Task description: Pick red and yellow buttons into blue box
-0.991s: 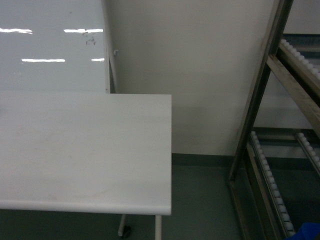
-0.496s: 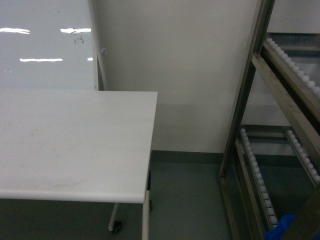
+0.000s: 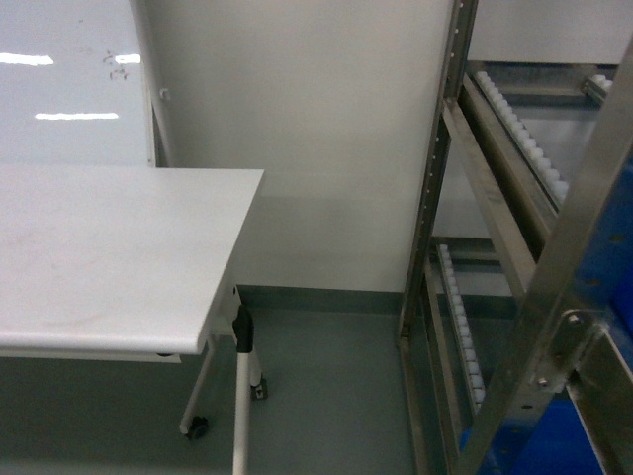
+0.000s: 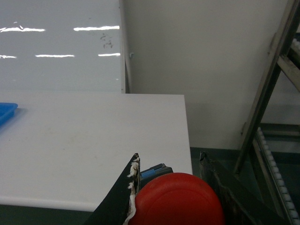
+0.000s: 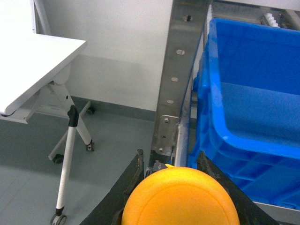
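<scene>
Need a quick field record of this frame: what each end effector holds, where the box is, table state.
left end effector: shut on round red-capped push button, above the near edge of the white rectangular table
right end effector: shut on round orange-yellow-capped push button
deep bright-blue plastic crate: on the metal roller rack, ahead and right of the right end effector; no button visible inside
shallow blue tray: at the table's left edge, mostly out of view
task stage: both buttons held, neither placed in the crate yet
</scene>
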